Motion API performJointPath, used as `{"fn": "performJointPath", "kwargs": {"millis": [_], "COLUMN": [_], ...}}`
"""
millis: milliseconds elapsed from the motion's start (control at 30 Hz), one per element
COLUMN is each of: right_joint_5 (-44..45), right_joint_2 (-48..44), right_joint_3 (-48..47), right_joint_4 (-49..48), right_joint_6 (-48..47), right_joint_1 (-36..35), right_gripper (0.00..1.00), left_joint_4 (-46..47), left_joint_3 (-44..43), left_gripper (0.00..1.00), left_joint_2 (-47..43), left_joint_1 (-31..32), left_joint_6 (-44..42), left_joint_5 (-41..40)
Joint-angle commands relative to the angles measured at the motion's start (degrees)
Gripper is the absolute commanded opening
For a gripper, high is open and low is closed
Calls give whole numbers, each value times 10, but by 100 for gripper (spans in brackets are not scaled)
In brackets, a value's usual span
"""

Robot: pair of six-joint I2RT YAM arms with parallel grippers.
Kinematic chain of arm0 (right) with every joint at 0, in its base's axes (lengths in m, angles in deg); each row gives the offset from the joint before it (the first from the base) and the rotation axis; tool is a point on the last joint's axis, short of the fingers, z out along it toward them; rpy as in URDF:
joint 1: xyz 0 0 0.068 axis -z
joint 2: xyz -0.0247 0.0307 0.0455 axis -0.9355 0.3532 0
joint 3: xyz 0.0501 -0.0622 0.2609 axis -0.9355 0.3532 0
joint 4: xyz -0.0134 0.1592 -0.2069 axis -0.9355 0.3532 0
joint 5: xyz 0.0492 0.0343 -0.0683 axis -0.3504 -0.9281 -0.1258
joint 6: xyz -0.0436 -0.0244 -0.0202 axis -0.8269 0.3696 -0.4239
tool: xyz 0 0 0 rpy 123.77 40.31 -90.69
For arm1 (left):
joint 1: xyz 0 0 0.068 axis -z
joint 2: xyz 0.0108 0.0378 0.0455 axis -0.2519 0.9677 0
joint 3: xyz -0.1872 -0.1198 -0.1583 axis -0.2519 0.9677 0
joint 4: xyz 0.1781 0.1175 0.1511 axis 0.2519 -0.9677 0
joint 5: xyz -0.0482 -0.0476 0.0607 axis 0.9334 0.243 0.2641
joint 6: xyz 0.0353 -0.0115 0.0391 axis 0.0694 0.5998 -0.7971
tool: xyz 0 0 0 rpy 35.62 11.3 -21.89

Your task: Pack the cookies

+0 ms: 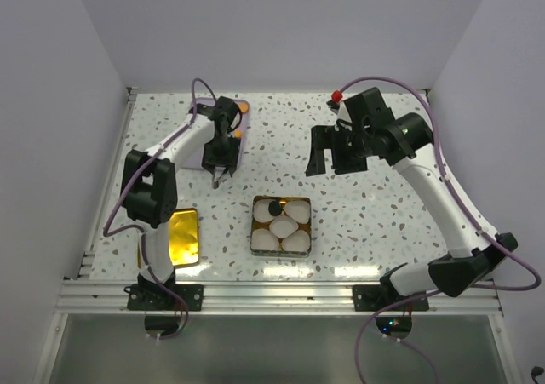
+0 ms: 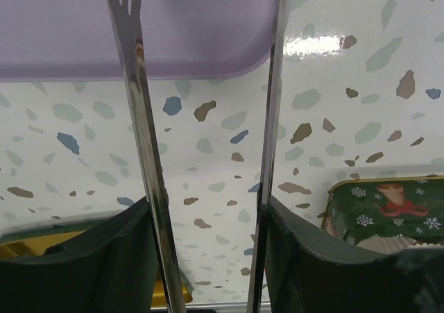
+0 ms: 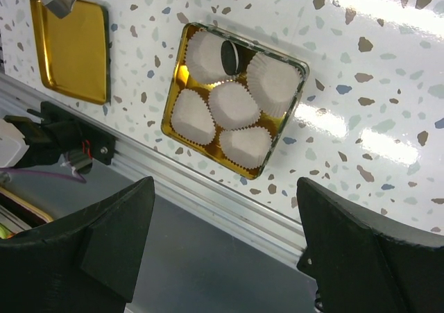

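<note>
A square gold tin (image 1: 255, 231) sits at the table's near middle, holding several white paper cups. One black cookie (image 1: 274, 207) stands in a far cup and also shows in the right wrist view (image 3: 229, 56). Orange cookies (image 1: 243, 108) lie on a pale purple tray (image 1: 241, 122) at the far left. My left gripper (image 1: 220, 150) is closing on metal tongs (image 2: 142, 139), whose arms stand apart with the tips over the purple tray (image 2: 194, 42). No cookie shows between them. My right gripper (image 1: 328, 158) hangs open and empty, high above the table.
A gold lid (image 1: 181, 237) lies at the near left and also shows in the right wrist view (image 3: 69, 46). The tin's green Christmas-patterned side (image 2: 388, 209) is in the left wrist view. A metal rail (image 1: 281, 295) runs along the table's near edge. White walls enclose the table.
</note>
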Motion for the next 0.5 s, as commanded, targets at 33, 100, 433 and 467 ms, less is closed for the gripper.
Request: {"fn": "performJointPath", "kwargs": {"millis": [33,100,433,467], "right_joint_5": [3,3,-8,-8], "right_joint_2": [5,7,5,4], "right_joint_3": [-25,-25,-25,-26], "right_joint_4": [15,16,21,21], "right_joint_6": [-18,-20,-29,-29], "right_joint_1": [5,6,11,12], "right_gripper": [87,87,87,87], "left_joint_4": [7,4,-16,-20], "left_joint_3": [-32,-33,-66,-70], "left_gripper": [58,58,51,50], "left_joint_2": [7,8,1,0], "left_joint_1": [-7,-7,-8,-8], "left_joint_6": [-3,-4,-2,-2], "left_joint_5": [-6,-6,-21,-22]}}
